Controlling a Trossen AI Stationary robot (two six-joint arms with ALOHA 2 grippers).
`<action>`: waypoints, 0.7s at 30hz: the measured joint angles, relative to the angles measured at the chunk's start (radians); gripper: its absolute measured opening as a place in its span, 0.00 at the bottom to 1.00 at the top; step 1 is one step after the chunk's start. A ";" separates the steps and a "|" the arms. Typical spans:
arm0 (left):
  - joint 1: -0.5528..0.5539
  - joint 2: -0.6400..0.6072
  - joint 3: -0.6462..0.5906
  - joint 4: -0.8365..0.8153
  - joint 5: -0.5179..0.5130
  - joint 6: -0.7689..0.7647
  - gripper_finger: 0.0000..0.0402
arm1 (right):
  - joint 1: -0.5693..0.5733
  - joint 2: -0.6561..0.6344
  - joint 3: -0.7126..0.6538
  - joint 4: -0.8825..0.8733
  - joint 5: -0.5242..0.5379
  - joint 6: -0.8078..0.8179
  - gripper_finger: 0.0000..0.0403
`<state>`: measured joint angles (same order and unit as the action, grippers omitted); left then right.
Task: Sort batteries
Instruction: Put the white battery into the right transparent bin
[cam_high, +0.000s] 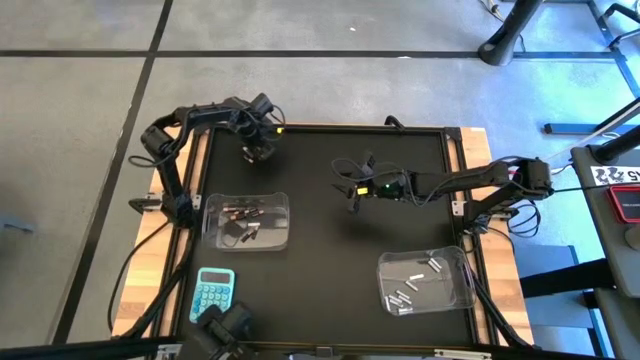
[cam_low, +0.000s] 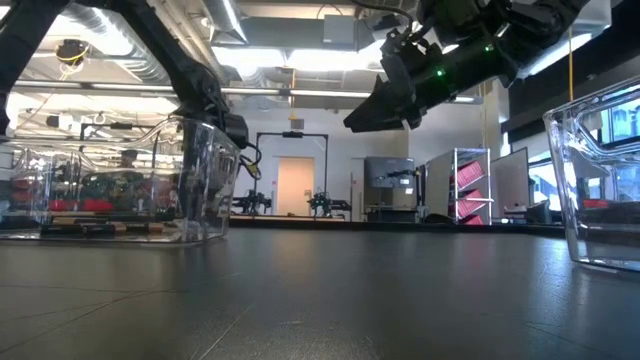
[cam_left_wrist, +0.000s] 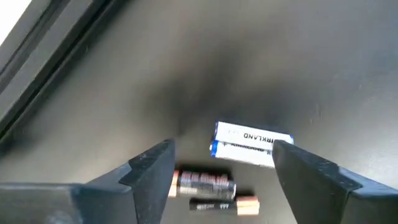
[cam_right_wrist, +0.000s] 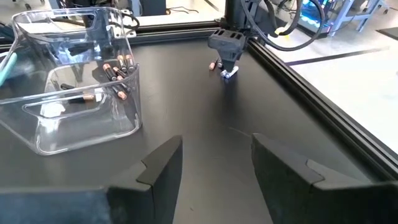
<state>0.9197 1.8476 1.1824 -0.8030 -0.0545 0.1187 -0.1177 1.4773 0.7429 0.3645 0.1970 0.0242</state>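
High view showed the left gripper (cam_high: 258, 152) hanging wide open and empty over four loose batteries (cam_left_wrist: 252, 144) near the table's far edge (cam_high: 330, 128), while the right gripper (cam_high: 352, 186), half open and empty, hovered above bare mat (cam_high: 330, 270) mid-table, between the two tubs (cam_high: 246, 221).

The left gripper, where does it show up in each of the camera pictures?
High view: left gripper near the mat's far left corner.
Low view: not identifiable.
Left wrist view: own fingers open above four loose batteries.
Right wrist view: distant, over those batteries.
Shared landmark: tub of dark batteries.
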 joint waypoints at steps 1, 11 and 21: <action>-0.002 0.003 0.000 0.010 0.002 0.000 0.65 | 0.000 0.000 0.000 0.000 0.000 0.000 0.48; -0.002 0.041 0.004 0.036 0.049 -0.004 0.58 | 0.000 0.000 0.000 0.000 -0.007 0.001 0.48; -0.005 0.026 -0.003 0.056 0.059 -0.004 0.51 | 0.000 0.000 0.000 -0.002 -0.020 0.003 0.48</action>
<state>0.9142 1.8735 1.1796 -0.7465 0.0042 0.1149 -0.1177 1.4773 0.7429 0.3624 0.1770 0.0269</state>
